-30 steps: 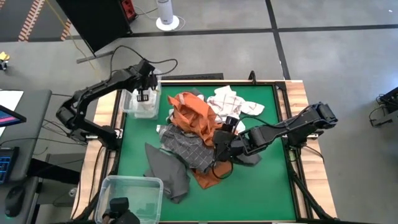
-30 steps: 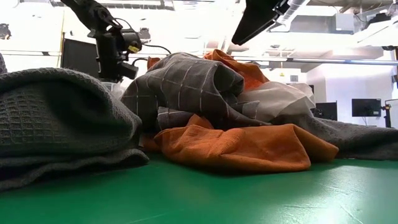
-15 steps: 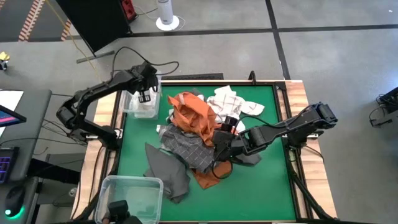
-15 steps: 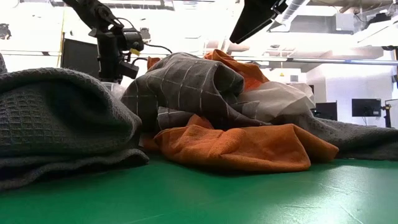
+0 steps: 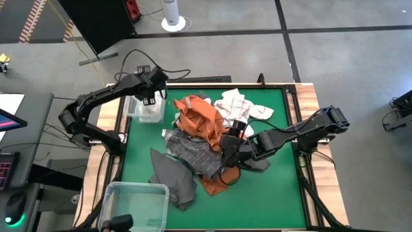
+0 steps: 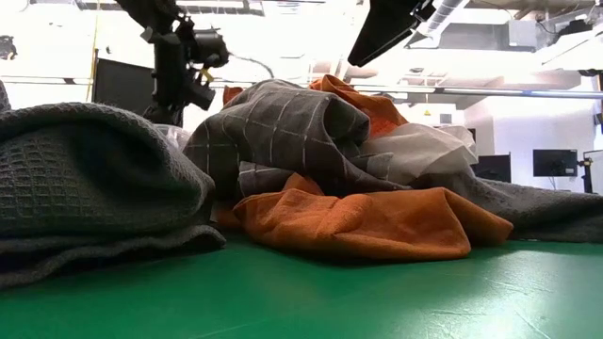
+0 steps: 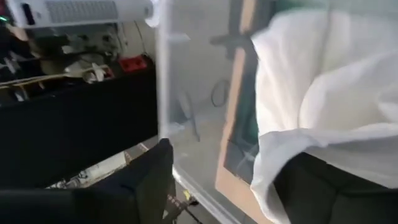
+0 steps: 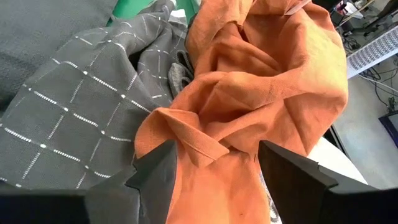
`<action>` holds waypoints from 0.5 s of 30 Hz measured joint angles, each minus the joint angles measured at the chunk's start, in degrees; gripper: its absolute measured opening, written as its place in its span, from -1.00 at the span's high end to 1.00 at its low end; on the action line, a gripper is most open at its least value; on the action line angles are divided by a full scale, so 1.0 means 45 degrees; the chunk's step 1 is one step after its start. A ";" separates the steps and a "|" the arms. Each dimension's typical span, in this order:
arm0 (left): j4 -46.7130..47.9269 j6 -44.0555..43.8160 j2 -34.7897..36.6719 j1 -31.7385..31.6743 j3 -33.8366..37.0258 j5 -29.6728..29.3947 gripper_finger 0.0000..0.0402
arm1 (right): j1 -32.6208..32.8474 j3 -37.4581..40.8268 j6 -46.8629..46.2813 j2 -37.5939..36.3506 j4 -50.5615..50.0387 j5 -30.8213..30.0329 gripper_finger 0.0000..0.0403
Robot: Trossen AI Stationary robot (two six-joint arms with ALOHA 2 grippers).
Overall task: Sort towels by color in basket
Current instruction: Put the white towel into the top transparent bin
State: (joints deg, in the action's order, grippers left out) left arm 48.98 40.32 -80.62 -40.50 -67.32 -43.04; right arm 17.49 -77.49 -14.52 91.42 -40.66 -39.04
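My left gripper (image 5: 149,98) (image 7: 224,168) is open, above a clear bin (image 5: 138,111) at the table's far left. A plain white towel (image 7: 323,81) lies partly in that bin. Mid-table is a heap of towels: rust-orange (image 5: 201,122) (image 8: 261,81), white with grey checks (image 5: 238,103), dark grey with pale checks (image 5: 193,151) (image 8: 81,112) and plain dark grey (image 5: 174,177). My right gripper (image 5: 230,153) (image 8: 217,155) is open over the heap. Its fingers stand on either side of a fold of the orange towel. My left gripper has the white towel's lower edge (image 7: 273,168) over one finger (image 7: 323,196) in the wrist view. Part of the towel is up out of the bin, draped over that finger.
A second clear bin (image 5: 136,203) stands at the table's near left corner. Bare green table (image 5: 270,193) shows near and right of the heap. A raised wooden rim (image 5: 308,116) runs round the table.
My left gripper has risen above the far-left bin and its wrist has turned. The heap of towels and my right arm have kept still.
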 joint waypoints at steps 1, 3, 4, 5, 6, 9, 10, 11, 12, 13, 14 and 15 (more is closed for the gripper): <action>0.0105 -0.0113 0.0002 0.0140 -0.0279 -0.0004 -0.30 | -0.0003 0.0000 0.0000 0.0000 -0.0018 0.0001 -0.29; 0.0405 -0.0499 0.0000 0.0459 -0.0953 -0.0013 -0.35 | -0.0004 0.0000 0.0006 0.0000 -0.0135 -0.0002 -0.29; 0.0605 -0.0744 0.0002 0.0636 -0.1298 -0.0008 -0.36 | -0.0016 0.0000 0.0016 0.0000 -0.0216 -0.0002 -0.29; 0.0817 -0.1002 0.0008 0.0843 -0.1650 0.0068 -0.36 | -0.0061 0.0000 0.0079 0.0000 -0.0257 0.0003 -0.29; 0.1041 -0.1270 0.0010 0.1044 -0.1986 0.0320 -0.37 | -0.0106 0.0000 0.0105 0.0000 -0.0244 0.0003 -0.29; 0.1423 -0.1720 0.0010 0.1612 -0.2795 0.1524 -0.37 | -0.0268 0.0000 0.0154 0.0000 -0.0328 0.0006 -0.29; 0.1563 -0.1690 0.0010 0.1801 -0.3001 0.1560 -0.37 | -0.0328 0.0000 0.0163 0.0000 -0.0445 0.0003 -0.29; 0.1699 -0.1645 0.0010 0.1951 -0.3182 0.1440 -0.37 | -0.0357 0.0000 0.0147 0.0000 -0.0586 0.0003 -0.29; 0.1839 -0.1628 0.0010 0.2063 -0.3332 0.1250 -0.37 | -0.0393 0.0000 0.0054 0.0000 -0.0736 0.0001 -0.29; 0.2022 -0.1654 0.0010 0.2134 -0.3480 0.1160 -0.37 | -0.0436 0.0000 -0.0086 -0.0001 -0.0879 -0.0001 -0.29; 0.2264 -0.1737 0.0035 0.2158 -0.3606 0.1165 -0.37 | -0.0439 0.0005 -0.0243 -0.0039 -0.1093 0.0002 -0.29; 0.2495 -0.1845 0.0089 0.2136 -0.3648 0.1174 -0.37 | -0.0416 0.0005 -0.0429 -0.0070 -0.1315 0.0006 -0.29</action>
State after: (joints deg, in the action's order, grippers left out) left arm 60.21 32.02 -80.22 -30.89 -83.74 -37.76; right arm 15.61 -77.47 -16.45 91.10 -46.58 -39.01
